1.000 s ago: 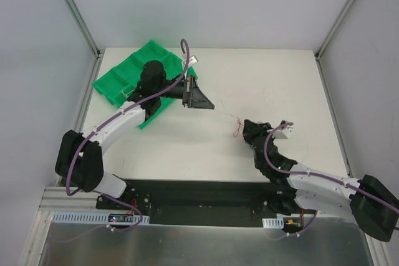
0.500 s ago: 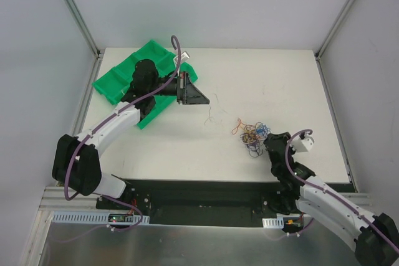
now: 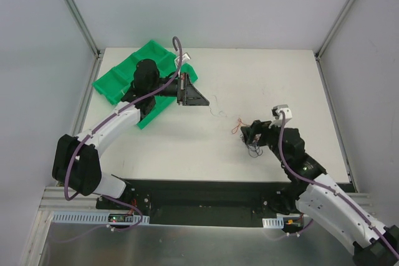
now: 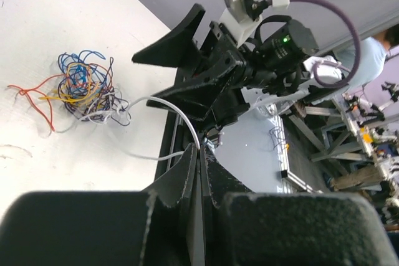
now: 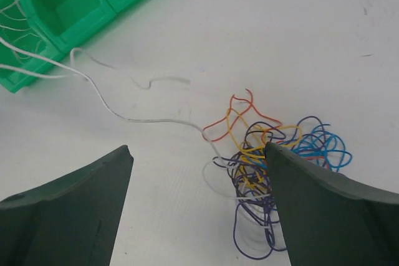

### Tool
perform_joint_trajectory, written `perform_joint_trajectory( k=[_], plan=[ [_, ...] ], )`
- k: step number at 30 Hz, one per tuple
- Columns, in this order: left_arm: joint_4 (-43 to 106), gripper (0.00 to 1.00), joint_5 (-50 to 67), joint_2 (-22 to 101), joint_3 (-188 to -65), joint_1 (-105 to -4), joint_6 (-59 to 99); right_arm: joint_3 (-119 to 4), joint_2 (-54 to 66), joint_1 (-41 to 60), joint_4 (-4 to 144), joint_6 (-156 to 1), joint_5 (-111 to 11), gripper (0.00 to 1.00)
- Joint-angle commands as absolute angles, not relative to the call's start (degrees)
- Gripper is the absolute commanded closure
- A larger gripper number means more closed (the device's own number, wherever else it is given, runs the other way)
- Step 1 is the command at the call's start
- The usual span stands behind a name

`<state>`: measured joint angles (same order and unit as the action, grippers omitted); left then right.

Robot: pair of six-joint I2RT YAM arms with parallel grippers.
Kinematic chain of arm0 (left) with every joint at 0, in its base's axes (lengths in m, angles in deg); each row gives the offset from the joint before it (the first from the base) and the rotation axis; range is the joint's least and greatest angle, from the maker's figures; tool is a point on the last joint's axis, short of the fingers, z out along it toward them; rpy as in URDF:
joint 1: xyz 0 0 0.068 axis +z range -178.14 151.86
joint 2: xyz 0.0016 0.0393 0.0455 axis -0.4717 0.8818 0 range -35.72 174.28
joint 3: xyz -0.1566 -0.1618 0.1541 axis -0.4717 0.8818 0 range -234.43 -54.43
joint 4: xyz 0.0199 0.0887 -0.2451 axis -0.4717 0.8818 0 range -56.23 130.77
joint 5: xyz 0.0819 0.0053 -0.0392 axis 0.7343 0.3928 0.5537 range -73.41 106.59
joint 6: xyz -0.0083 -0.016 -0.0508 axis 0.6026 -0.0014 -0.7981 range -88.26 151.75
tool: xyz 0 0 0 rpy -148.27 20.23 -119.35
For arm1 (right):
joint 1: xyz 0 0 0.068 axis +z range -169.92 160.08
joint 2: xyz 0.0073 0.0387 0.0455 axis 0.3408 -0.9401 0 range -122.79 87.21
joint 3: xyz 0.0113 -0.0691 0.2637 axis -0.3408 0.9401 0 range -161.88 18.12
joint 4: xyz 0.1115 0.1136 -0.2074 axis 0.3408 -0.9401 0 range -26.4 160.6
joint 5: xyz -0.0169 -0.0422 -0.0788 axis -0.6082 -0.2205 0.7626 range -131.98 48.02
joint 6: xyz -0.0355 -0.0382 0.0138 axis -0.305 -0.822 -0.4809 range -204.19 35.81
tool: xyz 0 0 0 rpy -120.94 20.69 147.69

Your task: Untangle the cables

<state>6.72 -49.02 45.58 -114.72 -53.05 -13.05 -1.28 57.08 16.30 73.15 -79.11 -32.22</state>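
Note:
The cables form a small tangle (image 5: 274,160) of blue, purple, yellow, orange and red threads on the white table, also seen in the left wrist view (image 4: 84,85) and partly under the right arm from above (image 3: 252,151). One white cable (image 5: 137,119) trails out of it toward the left gripper (image 4: 201,151), whose jaws are pressed together on that white cable (image 4: 156,101). The left gripper (image 3: 206,103) hovers beside the green tray. The right gripper (image 5: 197,149) stands open just over the tangle's left part, holding nothing; its right finger (image 5: 324,210) covers part of the tangle.
A green compartment tray (image 3: 121,79) lies at the table's back left, with thin white strands in one bin (image 5: 12,17). The right arm's wrist (image 3: 283,141) stands over the table's near right. Metal frame posts rise at the table's back corners.
The right gripper has opened and let the tangle drop to the table, drew back, then came forward over it. The left gripper shifted slightly left; the white cable went slack.

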Motion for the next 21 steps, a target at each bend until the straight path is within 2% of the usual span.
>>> perform_joint_trajectory(
  k=[1, 7, 11, 14, 17, 21],
  plan=[
    [17.9, 1.0, -45.4, 44.5, -118.5, -53.0, -3.6, -10.7, 49.1, 12.9, 62.5, -79.2, -28.9, 0.09],
    [20.9, 1.0, -39.5, 39.0, -117.8, -54.2, 3.3, -13.9, 40.6, 9.5, 59.6, -72.9, -33.7, 0.11],
    [22.7, 1.0, -38.3, 37.4, -118.1, -56.0, 6.4, -12.2, 38.5, 11.9, 65.6, -78.8, -41.5, 0.09],
    [23.4, 1.0, -38.9, 37.3, -119.5, -56.9, 6.3, -9.1, 39.6, 17.1, 69.8, -82.3, -31.6, 0.06],
    [23.7, 1.0, -39.5, 36.4, -121.7, -58.2, 4.4, -11.1, 35.4, 17.2, 68.4, -76.8, -20.7, 0.06],
    [24.5, 1.0, -38.8, 32.4, -126.5, -61.1, 3.0, -12.7, 27.9, 17.0, 73.7, -72.0, -15.0, 0.06]
  ],
)
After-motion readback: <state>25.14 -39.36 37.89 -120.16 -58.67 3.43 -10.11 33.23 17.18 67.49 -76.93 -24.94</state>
